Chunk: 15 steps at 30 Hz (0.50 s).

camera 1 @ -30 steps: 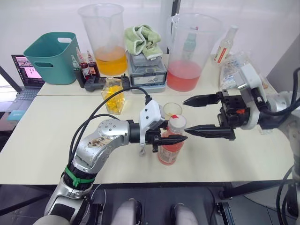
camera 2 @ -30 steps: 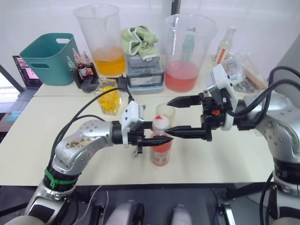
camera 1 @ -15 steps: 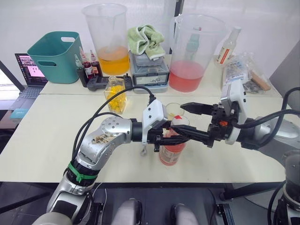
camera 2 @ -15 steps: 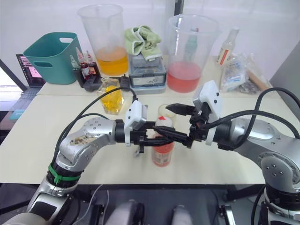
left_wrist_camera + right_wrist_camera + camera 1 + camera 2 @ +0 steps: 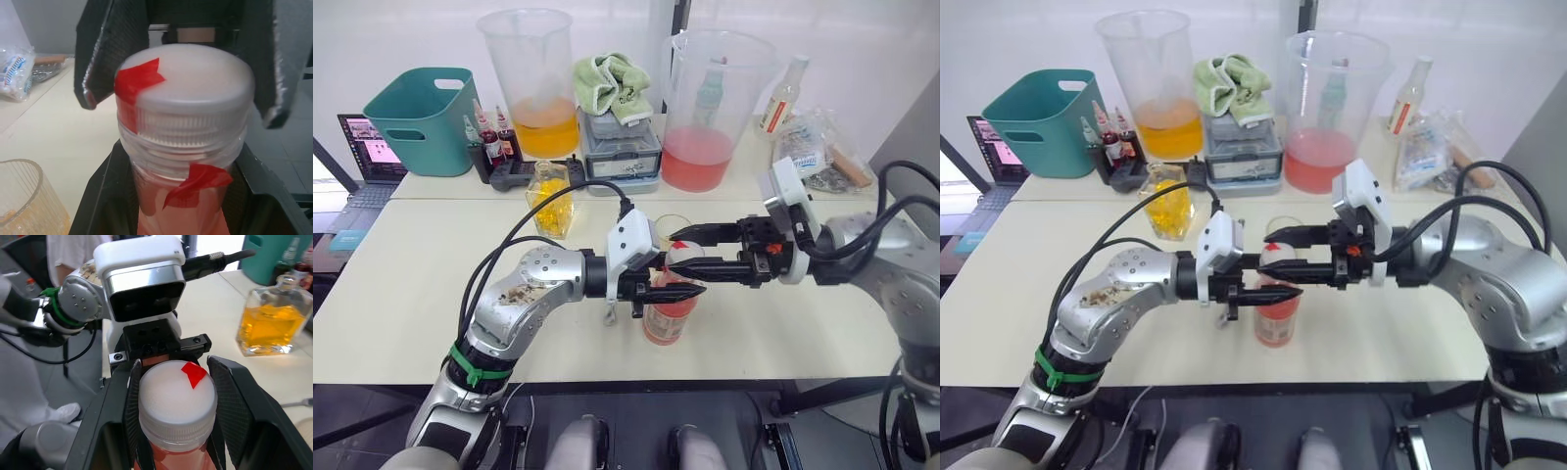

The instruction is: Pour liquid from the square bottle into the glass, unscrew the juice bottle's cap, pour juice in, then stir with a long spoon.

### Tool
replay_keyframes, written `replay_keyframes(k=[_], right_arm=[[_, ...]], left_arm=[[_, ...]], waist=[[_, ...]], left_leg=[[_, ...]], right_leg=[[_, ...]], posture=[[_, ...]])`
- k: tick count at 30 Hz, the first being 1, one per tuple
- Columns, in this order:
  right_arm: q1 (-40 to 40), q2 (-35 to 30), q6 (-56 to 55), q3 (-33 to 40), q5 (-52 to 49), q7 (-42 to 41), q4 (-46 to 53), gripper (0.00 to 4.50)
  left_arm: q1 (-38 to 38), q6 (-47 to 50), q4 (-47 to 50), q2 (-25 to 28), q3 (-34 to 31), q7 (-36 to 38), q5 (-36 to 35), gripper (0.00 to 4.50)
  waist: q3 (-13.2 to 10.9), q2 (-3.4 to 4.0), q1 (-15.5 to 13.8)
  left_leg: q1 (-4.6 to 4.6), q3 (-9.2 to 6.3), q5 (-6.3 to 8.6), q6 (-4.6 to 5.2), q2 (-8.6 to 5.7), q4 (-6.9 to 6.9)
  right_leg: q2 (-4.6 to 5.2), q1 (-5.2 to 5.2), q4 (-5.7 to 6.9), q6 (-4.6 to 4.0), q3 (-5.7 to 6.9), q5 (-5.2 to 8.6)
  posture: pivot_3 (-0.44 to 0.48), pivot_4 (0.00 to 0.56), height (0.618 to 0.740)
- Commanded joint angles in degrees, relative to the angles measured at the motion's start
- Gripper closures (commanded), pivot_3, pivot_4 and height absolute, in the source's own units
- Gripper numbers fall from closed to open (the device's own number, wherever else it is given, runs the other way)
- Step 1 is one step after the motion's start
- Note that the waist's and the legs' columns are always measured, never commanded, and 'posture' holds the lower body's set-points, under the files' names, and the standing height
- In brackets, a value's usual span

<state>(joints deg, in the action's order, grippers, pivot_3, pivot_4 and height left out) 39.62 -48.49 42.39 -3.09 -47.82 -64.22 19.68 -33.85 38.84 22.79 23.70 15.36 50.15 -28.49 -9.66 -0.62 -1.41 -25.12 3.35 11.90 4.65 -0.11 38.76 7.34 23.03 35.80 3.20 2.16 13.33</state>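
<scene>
Where the juice bottle (image 5: 669,313) stands near the front edge of the table (image 5: 401,284), you have both hands on or about it. Your left hand (image 5: 677,291) is pinching the bottle just below its neck, fingers (image 5: 105,205) closed against both sides, and it hides most of the bottle's shoulder in the head views. Your right hand (image 5: 681,253) reaches in from the opposite side with its fingers (image 5: 117,416) on either side of the cap (image 5: 177,396); they look close, but whether they touch the cap is hard to tell. The cap is on the bottle and carries a scrap of red tape (image 5: 194,373).

Directly behind the bottle, the glass (image 5: 674,227) is mostly covered by your right hand's fingers, and only its rim shows. The square bottle (image 5: 550,198) stands upright further back to your left, well apart from both hands, its yellow contents visible. A thin metal piece (image 5: 610,315), possibly the long spoon, lies half hidden under your left wrist.
</scene>
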Motion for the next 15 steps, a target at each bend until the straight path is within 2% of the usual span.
replay_keyframes(k=[1, 6, 8, 13, 15], right_arm=[[4.0, 1.5, -7.1, -6.7, 5.2, -14.5, -6.5, 2.85], [13.1, 3.1, -10.0, -12.1, 9.4, -27.6, -15.7, 2.85], [15.9, 3.8, -8.8, -12.0, 9.5, -28.3, -17.9, 1.78], [15.2, 2.6, -7.8, -7.1, 8.5, -25.5, -16.3, 0.09], [13.0, 1.5, -5.1, -3.8, 6.6, -22.5, -13.5, 0.01]], left_arm=[[1.8, 3.2, 1.4, 0.8, 0.9, -1.4, -0.3, 2.88], [2.2, 4.0, 2.4, 1.5, 0.4, -1.9, -0.6, 2.88], [2.3, 4.2, 2.5, 1.7, 0.4, -2.0, -0.8, 2.88], [2.3, 3.9, 2.0, 2.0, 0.4, -2.0, -1.2, 2.88], [2.2, 3.7, 1.9, 2.1, 0.5, -1.7, -1.4, 2.88]], waist=[[0.0, 0.00, 0.2], [0.0, 0.01, 0.6], [0.0, 0.01, 0.6], [0.0, 0.00, 0.5], [0.0, 0.00, 0.3]], left_leg=[[0.00, -0.01, 0.00, 0.00, 0.00, 0.00], [0.01, -0.02, 0.00, 0.00, 0.00, -0.02], [0.01, -0.04, 0.00, 0.00, 0.00, -0.03], [-0.02, -0.05, 0.00, -0.01, -0.03, -0.04], [-0.02, -0.05, 0.01, -0.01, -0.03, -0.04]], right_leg=[[0.00, 0.00, 0.02, 0.00, 0.00, 0.00], [-0.01, 0.04, 0.10, 0.00, 0.01, 0.00], [-0.01, 0.05, 0.13, -0.01, 0.03, 0.00], [0.05, 0.09, 0.14, -0.01, 0.03, -0.01], [0.07, 0.08, 0.13, -0.01, 0.04, -0.01]], posture=[[0.000, 0.150, 0.736], [0.000, 0.150, 0.736], [0.000, 0.150, 0.736], [0.000, 0.150, 0.736], [0.000, 0.150, 0.736]])
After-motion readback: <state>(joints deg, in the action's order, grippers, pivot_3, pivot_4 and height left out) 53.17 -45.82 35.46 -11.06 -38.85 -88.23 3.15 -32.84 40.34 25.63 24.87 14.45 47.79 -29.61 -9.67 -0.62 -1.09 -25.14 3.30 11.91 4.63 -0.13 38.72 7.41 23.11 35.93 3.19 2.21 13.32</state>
